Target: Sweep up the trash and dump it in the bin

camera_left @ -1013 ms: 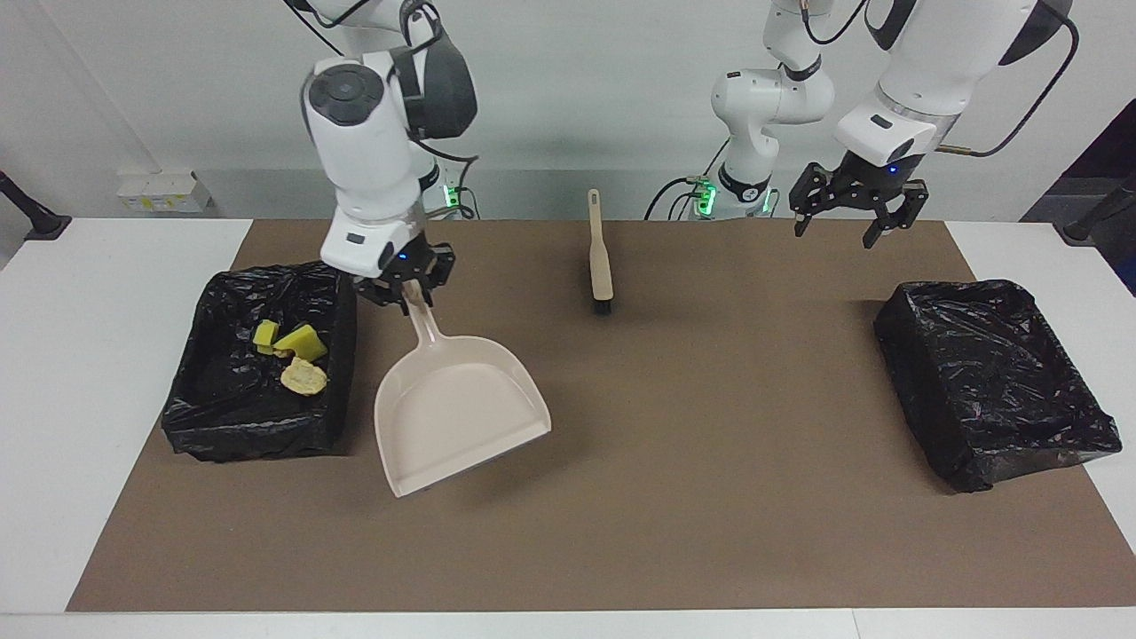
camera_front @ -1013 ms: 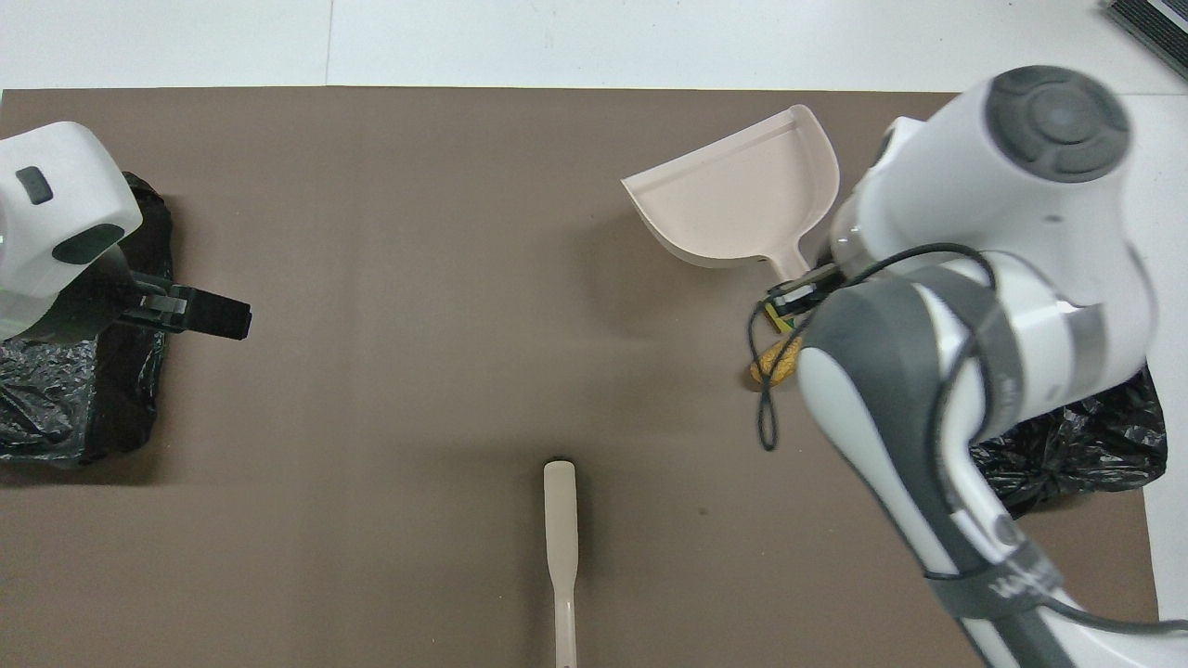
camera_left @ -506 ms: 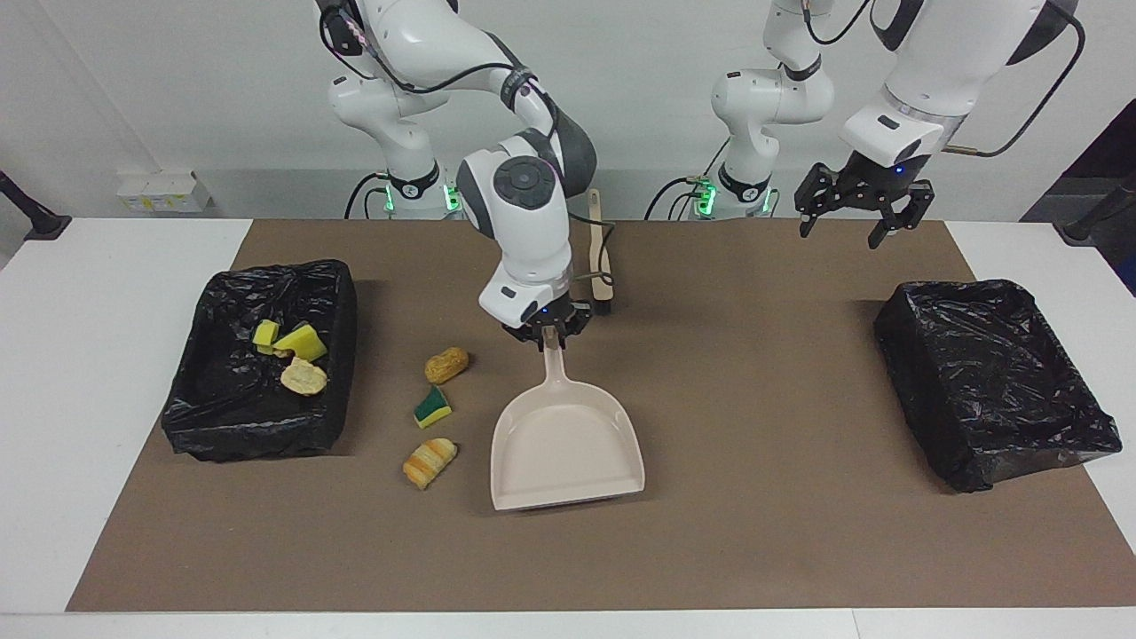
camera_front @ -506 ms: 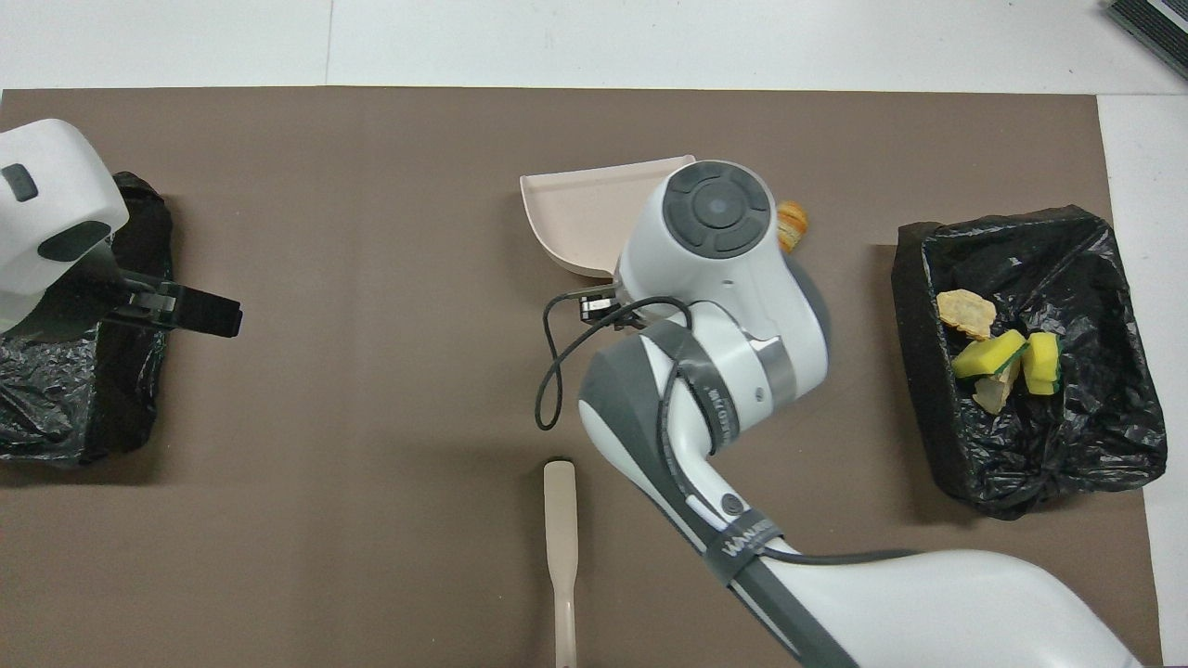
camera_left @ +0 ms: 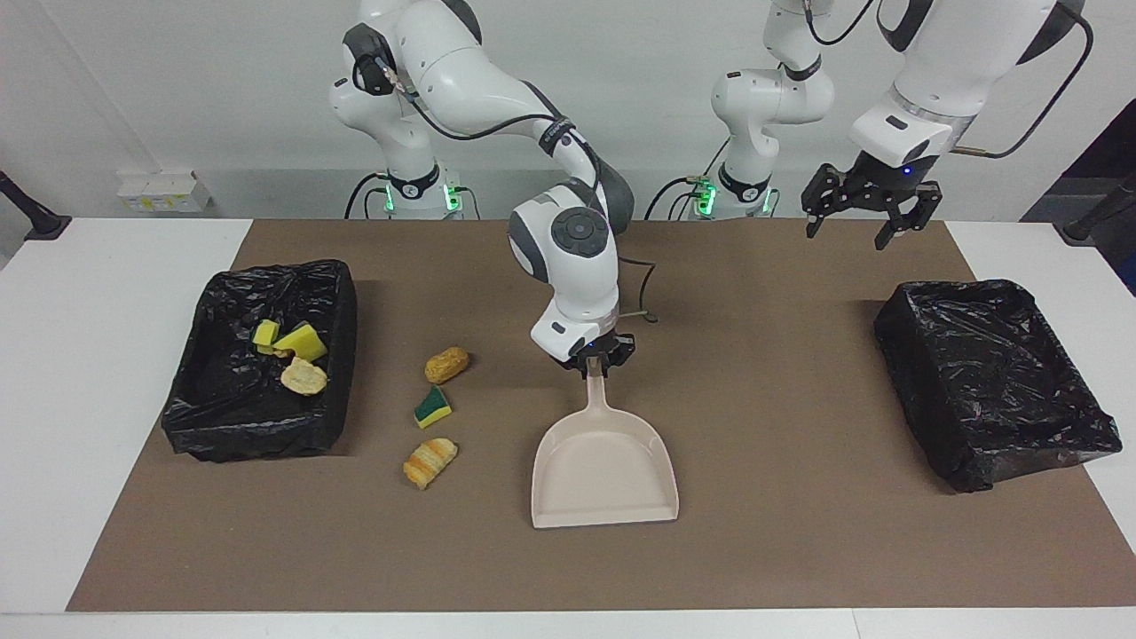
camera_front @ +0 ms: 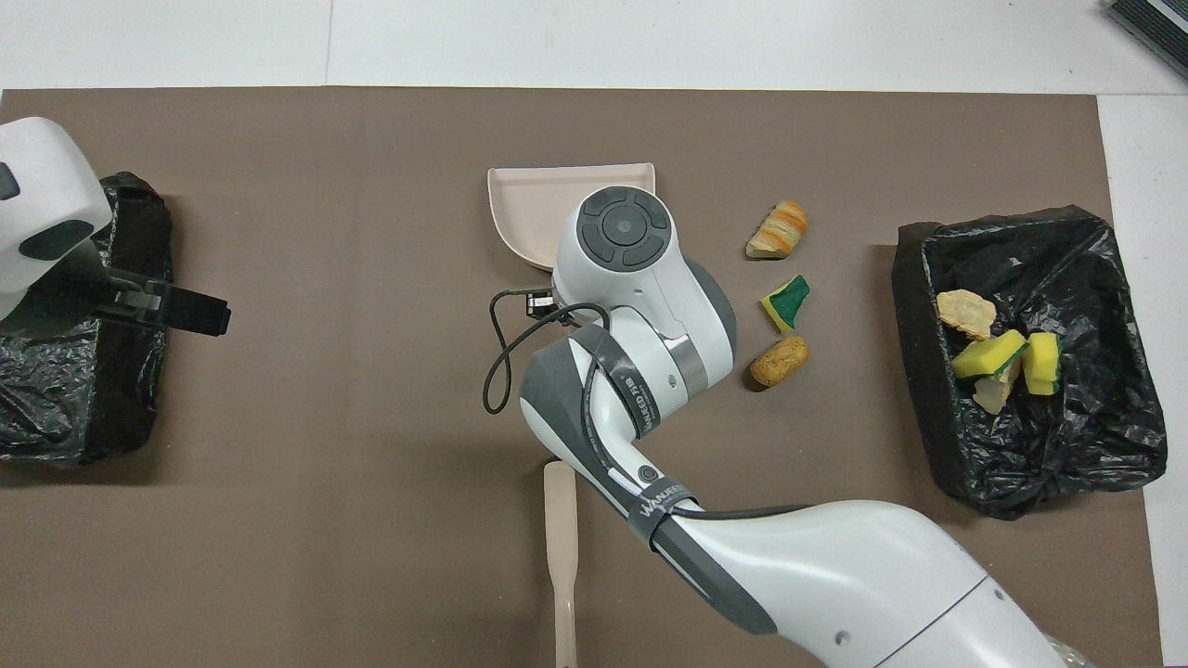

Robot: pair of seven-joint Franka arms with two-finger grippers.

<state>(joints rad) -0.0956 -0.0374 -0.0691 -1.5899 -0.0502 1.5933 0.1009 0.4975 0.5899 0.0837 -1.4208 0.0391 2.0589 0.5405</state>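
the right claw (camera_left: 596, 362) is clenched on the handle of the beige dustpan (camera_left: 605, 470), which lies flat on the brown mat (camera_left: 754, 532) near the middle of the tabletop (camera_left: 89, 373), its handle pointing toward the robots and its open lip away from them. the right arm reaches in over the mat and, in the overhead view, covers the handle and part of the pan.

three scraps of trash lie loose on the mat beside the dustpan, toward the right arm's end: a brown bread piece (camera_left: 446, 364) nearest the robots, a yellow sponge chunk with a green face (camera_left: 432, 407) in the middle, and a striped bread piece (camera_left: 429, 462) farthest from them. none of them touches the dustpan.

the other scraps sit in the black-lined bin (camera_left: 213, 417) at the right arm's end: yellow sponge chunks (camera_left: 298, 342) and a pale bread piece (camera_left: 303, 377) bunched together.

the left claw (camera_left: 863, 215) hangs released, fingers apart and holding nothing, waiting in the air above the edge of the mat near the second black-lined bin (camera_left: 994, 382) at the left arm's end.

the hand brush (camera_front: 561, 538) lies on the mat close to the robots, partly hidden under the right arm.
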